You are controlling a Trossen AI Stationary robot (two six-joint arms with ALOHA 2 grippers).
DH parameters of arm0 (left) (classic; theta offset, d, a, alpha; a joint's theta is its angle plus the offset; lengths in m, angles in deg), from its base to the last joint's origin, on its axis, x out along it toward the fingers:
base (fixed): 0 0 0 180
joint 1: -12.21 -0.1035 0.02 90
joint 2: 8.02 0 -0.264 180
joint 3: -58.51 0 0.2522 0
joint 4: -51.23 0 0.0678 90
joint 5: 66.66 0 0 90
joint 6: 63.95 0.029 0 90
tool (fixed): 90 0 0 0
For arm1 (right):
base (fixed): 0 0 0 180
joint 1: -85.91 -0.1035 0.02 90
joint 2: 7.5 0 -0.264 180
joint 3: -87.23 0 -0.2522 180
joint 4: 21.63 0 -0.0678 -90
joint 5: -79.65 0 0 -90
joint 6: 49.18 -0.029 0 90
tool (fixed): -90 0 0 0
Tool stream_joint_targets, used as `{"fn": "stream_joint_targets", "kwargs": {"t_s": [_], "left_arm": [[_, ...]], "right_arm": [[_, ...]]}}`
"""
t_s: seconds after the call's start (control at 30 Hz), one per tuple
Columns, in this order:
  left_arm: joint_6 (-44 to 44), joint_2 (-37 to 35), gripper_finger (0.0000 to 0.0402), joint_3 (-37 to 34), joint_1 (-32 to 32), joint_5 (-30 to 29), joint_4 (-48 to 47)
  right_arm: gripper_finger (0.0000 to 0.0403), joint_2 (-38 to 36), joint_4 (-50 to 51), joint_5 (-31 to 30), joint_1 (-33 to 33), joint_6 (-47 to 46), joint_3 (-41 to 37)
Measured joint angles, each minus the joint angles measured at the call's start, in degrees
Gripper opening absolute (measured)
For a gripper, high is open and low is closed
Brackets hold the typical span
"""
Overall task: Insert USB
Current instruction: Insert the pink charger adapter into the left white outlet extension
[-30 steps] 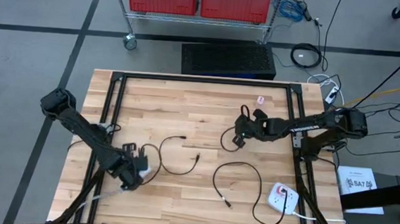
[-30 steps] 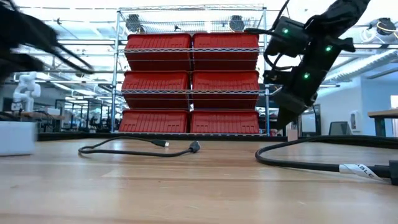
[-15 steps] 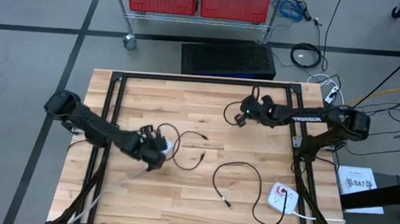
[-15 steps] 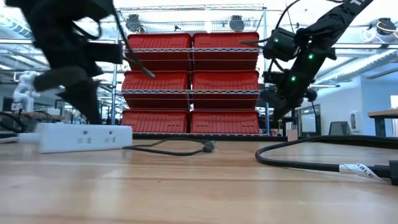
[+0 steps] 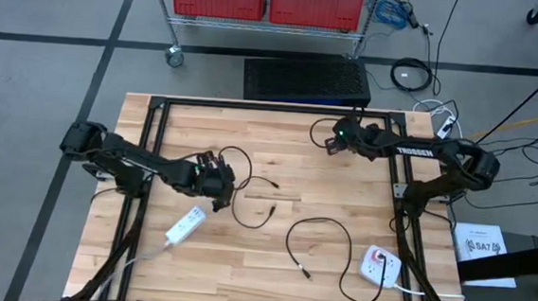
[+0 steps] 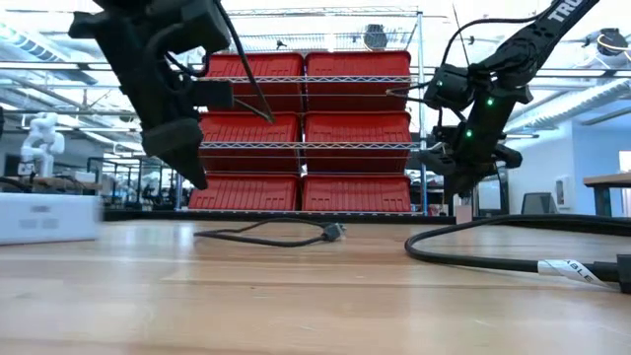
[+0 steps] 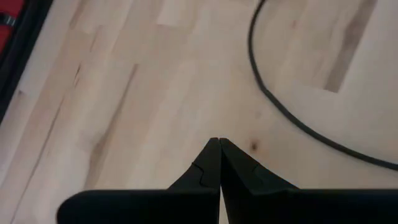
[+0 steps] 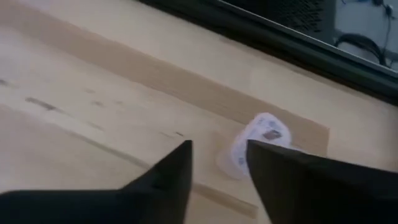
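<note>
1. Lying on the wooden table (image 5: 271,255), the black USB cable (image 5: 254,204) rests just beside the left gripper (image 5: 217,187), whose fingers are pressed together, empty.
2. Right gripper (image 5: 335,136), fingers parted, hovers well apart, near a small pale object (image 8: 258,144).

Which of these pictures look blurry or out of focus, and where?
Low view: the white power strip at the left edge is smeared, while the red bins behind look crisp. Right wrist view: the small white object and the wood are soft. High view: sharp throughout.
</note>
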Motion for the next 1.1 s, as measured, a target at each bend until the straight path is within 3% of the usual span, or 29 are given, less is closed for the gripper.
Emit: {"fn": "stream_joint_targets", "kwargs": {"t_s": [0.23,0.47,0.67,0.8,0.93,1.1], "left_arm": [[0.04,-0.02,0.0004,0.02,-0.94,0.05,0.08],[1.07,-0.07,0.0004,0.11,-0.94,-0.02,1.26],[1.06,-0.09,0.0004,0.11,-0.91,-0.10,1.25],[1.43,-0.09,0.0004,0.07,-0.86,-0.82,1.77],[3.75,-0.13,0.0004,-3.25,-0.35,-1.25,10.27],[4.93,-0.16,0.0004,-8.50,1.41,-2.04,23.12]], "right_arm": [[0.0239,0.00,0.97,-3.17,2.02,-4.43,0.00],[0.0247,2.94,0.07,-1.53,5.10,-6.35,0.00],[0.0227,9.44,-7.39,7.26,6.65,-3.18,0.00],[0.0176,11.93,-9.77,10.07,5.35,-0.64,0.00],[0.0091,11.88,-11.77,11.03,2.45,4.04,0.00],[0.0087,8.89,-16.80,16.28,-1.15,5.92,-0.04]]}}
